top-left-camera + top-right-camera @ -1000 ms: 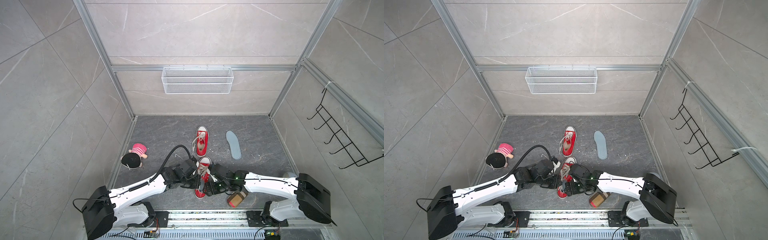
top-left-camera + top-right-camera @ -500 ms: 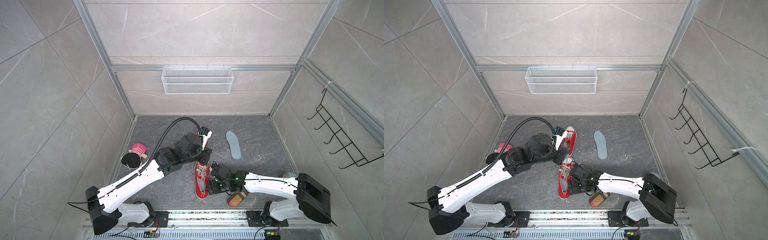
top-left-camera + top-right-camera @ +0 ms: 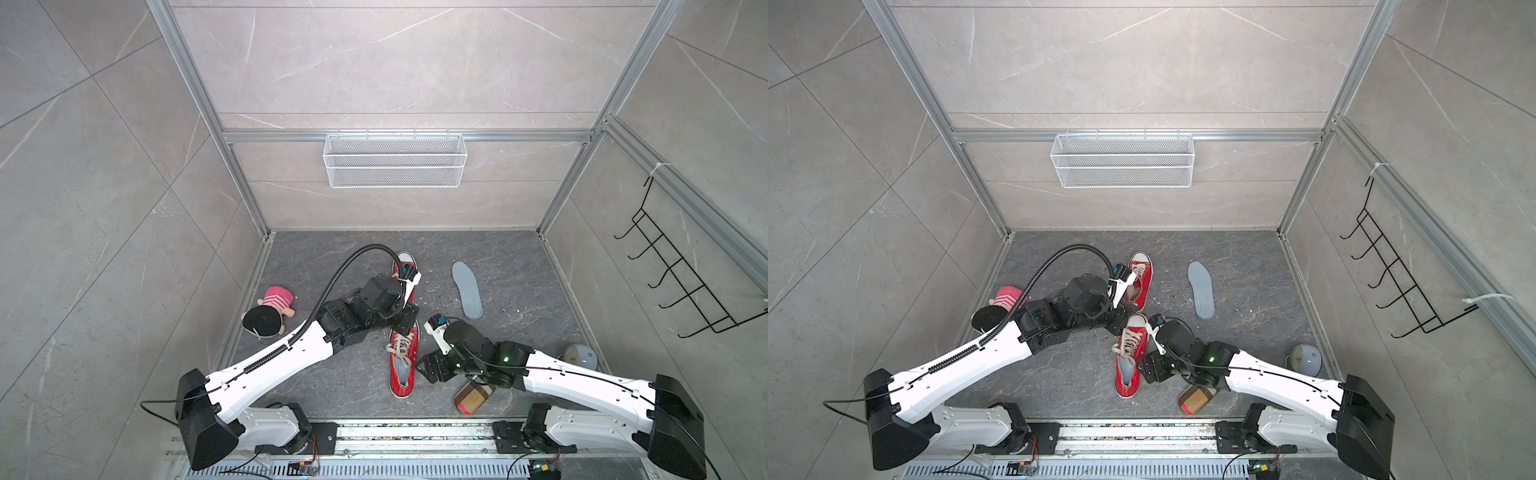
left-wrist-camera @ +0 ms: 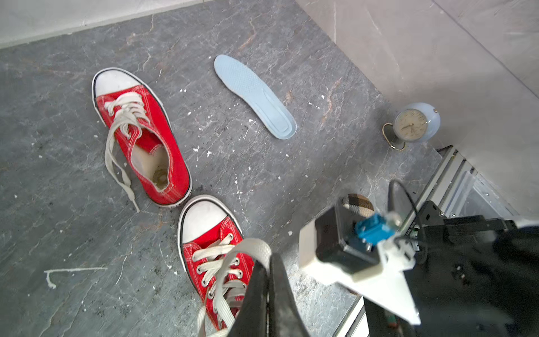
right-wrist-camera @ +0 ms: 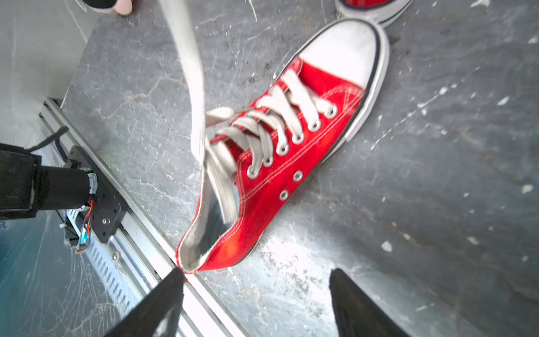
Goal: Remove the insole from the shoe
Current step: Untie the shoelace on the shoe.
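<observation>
We found the left jaws clenched on a lace [image 5: 196, 87] of the near red shoe [image 3: 402, 357], pulling it upward. The right jaws stood released just beside the shoe's heel. The insole [image 3: 400, 369] lay inside, partly under crossed lacing. A second shoe [image 4: 140, 137], a loose insole [image 3: 467, 291], a doll [image 3: 270, 309], a clock [image 4: 414, 124] and a plaid roll [image 3: 473, 397] lay around on the floor.

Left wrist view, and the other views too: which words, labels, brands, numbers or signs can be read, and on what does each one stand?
No text can be read in any view.
Clock: the dial has marks, but they are too blurred to read.
Near red shoe and far red shoe: no brand or label shows.
Insole: only a dotted texture, no writing.
</observation>
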Robot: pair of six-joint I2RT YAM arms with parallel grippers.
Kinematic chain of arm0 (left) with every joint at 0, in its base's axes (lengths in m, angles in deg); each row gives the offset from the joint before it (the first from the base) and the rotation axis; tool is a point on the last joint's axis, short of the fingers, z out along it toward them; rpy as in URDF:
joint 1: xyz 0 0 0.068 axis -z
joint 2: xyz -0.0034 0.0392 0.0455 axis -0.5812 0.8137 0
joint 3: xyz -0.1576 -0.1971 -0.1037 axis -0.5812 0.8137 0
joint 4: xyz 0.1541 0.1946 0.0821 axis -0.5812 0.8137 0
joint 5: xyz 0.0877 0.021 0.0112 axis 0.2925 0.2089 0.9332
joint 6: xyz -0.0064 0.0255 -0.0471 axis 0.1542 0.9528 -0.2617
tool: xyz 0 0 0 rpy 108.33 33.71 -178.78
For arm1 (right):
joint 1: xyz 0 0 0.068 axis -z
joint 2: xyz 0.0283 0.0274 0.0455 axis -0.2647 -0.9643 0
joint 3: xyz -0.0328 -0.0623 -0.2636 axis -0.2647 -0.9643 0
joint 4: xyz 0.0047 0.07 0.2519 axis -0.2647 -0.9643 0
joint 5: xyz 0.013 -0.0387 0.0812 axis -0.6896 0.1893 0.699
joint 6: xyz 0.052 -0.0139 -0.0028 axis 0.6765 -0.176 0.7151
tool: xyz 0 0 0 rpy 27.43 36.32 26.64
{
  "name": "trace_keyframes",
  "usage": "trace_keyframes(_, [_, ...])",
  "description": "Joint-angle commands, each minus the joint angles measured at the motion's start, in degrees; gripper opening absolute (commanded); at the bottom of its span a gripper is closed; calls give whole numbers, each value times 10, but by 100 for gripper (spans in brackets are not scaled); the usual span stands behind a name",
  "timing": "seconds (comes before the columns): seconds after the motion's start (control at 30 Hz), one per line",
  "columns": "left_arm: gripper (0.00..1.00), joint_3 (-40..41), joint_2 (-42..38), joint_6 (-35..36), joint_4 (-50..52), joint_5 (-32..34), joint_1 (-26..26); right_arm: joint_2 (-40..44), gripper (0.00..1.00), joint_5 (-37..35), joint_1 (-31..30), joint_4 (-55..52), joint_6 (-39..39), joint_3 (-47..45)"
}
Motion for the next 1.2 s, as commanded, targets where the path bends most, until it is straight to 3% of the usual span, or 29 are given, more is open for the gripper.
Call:
trace_keyframes(0.0, [0, -5, -45, -16, -30, 31, -1, -48, 72, 61, 14, 35, -24, 28])
trace_keyframes(0.17, [0, -2, -51, -15, -19, 43, -1, -127, 66, 106, 14, 75, -15, 59])
trace_keyframes(0.33, [0, -3, -49, -13, -19, 44, -1, -155, 61, 114, 11, 110, 5, 48])
trace_keyframes(0.43, [0, -5, -51, -11, -18, 53, -1, -168, 42, 113, 8, 90, 4, 59])
trace_keyframes(0.57, [0, -4, -55, -3, -2, 73, -1, -123, 9, 103, 9, 62, 4, 74])
trace_keyframes(0.63, [0, -1, -57, 0, 10, 84, -1, -98, 0, 90, 10, 35, 3, 89])
trace_keyframes(0.93, [0, 83, -104, -19, -6, 100, -1, -85, 1, 88, 74, 56, 141, 82])
trace_keyframes(1.07, [0, 126, -133, -37, -20, 110, -1, -72, 26, 45, 107, 72, 179, 52])
trace_keyframes(1.17, [0, 131, -140, -36, -26, 110, -1, -43, 45, -40, 116, -16, 148, 66])
